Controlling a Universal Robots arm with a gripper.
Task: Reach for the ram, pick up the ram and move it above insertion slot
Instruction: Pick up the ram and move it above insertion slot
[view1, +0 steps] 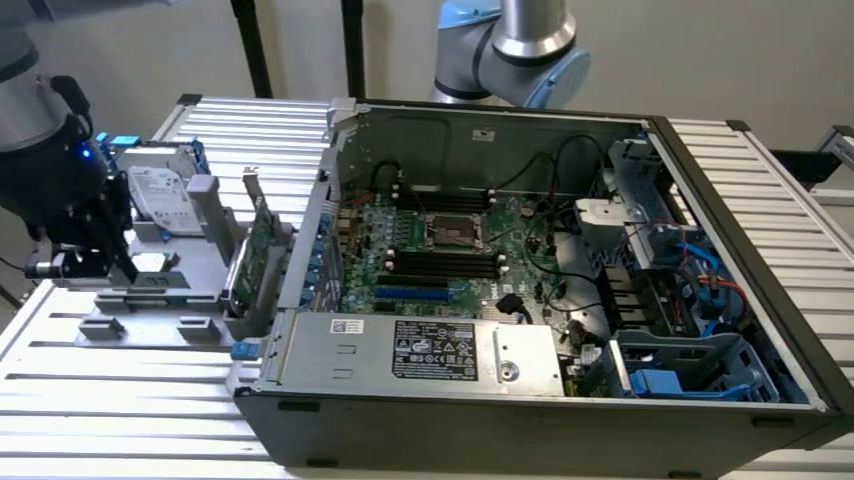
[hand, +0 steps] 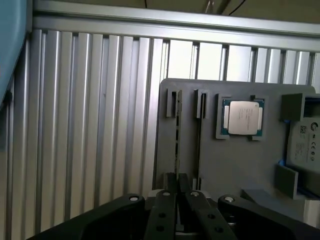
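your gripper looks pinched onto the ram, which sits edge-up in the gray holder slot.

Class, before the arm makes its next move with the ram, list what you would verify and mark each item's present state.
1. The ram stands on edge in the gray fixture: ok.
2. The hand is lined up with the ram's near end: ok.
3. The ram is lifted clear of the fixture: not ok.
4. The computer case is open on top: ok.
5. The insertion slots are free of cables: ok.
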